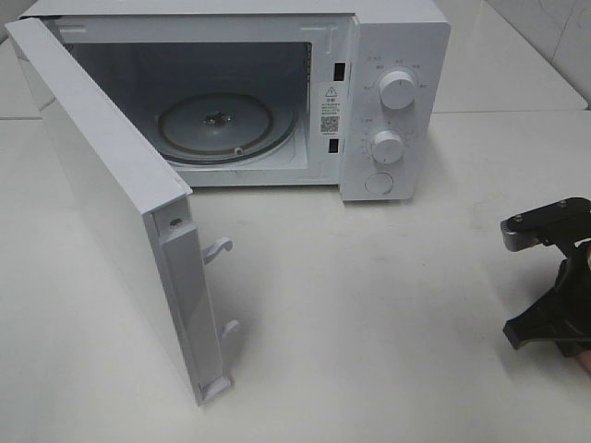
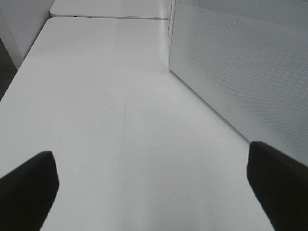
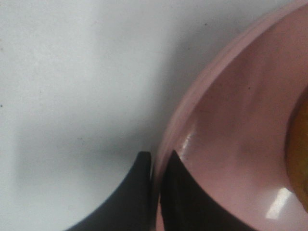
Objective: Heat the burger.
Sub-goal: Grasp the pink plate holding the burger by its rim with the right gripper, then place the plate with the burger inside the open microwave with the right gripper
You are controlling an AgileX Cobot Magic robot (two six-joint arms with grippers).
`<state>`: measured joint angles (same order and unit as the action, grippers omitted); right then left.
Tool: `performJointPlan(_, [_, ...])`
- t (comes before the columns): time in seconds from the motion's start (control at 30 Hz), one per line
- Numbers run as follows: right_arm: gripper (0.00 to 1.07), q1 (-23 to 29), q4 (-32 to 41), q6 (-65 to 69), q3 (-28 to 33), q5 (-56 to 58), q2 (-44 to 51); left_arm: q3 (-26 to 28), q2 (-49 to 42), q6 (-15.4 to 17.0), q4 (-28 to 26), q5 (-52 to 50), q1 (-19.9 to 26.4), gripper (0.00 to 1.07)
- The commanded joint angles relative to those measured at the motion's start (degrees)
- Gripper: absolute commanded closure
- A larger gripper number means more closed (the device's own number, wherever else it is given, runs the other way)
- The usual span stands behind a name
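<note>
While clamped on the rim of the pink plate [image 3: 207, 82] with the right claw [image 3: 156, 161] — burger [image 3: 300, 154] close by, on that same plate.

Pinched together on the rim, with one black finger outside the plate and one inside. Of the burger, only a yellow-brown bit of bun to see, further in on the plate past the inner finger and not touching it. As for the left claw [image 2: 150, 154]: spread wide apart, holding nothing, low over the white table [image 2: 120, 96], with the open microwave door [image 2: 240, 62] just beside one finger. Seen from up high — microwave [image 1: 369, 55] wide open, with a round glass tray [image 1: 217, 125] inside, well away from the right claw.
</note>
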<state>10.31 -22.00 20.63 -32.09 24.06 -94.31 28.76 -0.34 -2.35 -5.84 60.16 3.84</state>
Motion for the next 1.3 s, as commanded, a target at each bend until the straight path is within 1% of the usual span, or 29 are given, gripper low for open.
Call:
performJointPlan(0.03, [1.07, 2.35, -3.67, 6.07, 0.29, 2.92, -0.46, -0.17, -1.09, 0.06, -0.23, -0.74, 0.06, 0.07])
performJointPlan(0.1, [1.07, 2.81, -5.10, 7.51, 0.29, 3.50, -0.46, -0.17, -1.09, 0.06, -0.23, -0.74, 0.06, 0.07])
performJointPlan(0.17, [1.07, 3.72, -8.37, 11.92, 0.29, 5.04, -0.46, -0.17, -1.09, 0.06, -0.23, -0.74, 0.06, 0.07])
performJointPlan(0.2, [1.07, 3.72, -8.37, 11.92, 0.29, 5.04, -0.46, -0.17, -1.09, 0.06, -0.23, -0.74, 0.06, 0.07])
performJointPlan(0.23, [1.07, 4.30, -10.26, 13.98, 0.29, 6.07, -0.46, -0.17, -1.09, 0.06, -0.23, -0.74, 0.06, 0.07])
performJointPlan(0.33, [1.07, 5.10, -11.80, 15.36, 0.29, 7.16, -0.46, -0.17, -1.09, 0.06, -0.23, -0.74, 0.06, 0.07])
performJointPlan(0.47, [1.07, 7.68, -15.47, 19.14, 0.23, 10.03, -0.46, -0.17, -1.09, 0.06, -0.23, -0.74, 0.06, 0.07])
performJointPlan(0.6, [1.07, 9.05, -16.50, 20.45, 0.23, 11.34, -0.46, -0.17, -1.09, 0.06, -0.23, -0.74, 0.06, 0.07])
performJointPlan(0.67, [1.07, 10.89, -17.93, 22.00, 0.23, 13.29, -0.46, -0.17, -1.09, 0.06, -0.23, -0.74, 0.06, 0.07])
performJointPlan(1.0, [1.07, 14.44, -18.45, 22.23, 0.23, 15.81, -0.34, -0.17, -1.09, 0.06, -0.23, -0.74, 0.06, 0.07])
performJointPlan(1.13, [1.07, 15.93, -18.62, 22.23, 0.23, 16.62, 2.69, -0.17, -1.09, 0.06, -0.23, -0.74, 0.06, 0.07])
performJointPlan(1.23, [1.07, 16.04, -18.85, 22.23, 0.23, 17.30, 3.67, -0.17, -1.09, 0.06, -0.23, -0.74, 0.06, 0.07])
performJointPlan(1.3, [1.07, 16.04, -19.54, 21.77, 0.23, 19.08, 6.99, -0.17, -1.09, 0.06, -0.23, -0.74, 0.06, 0.07])
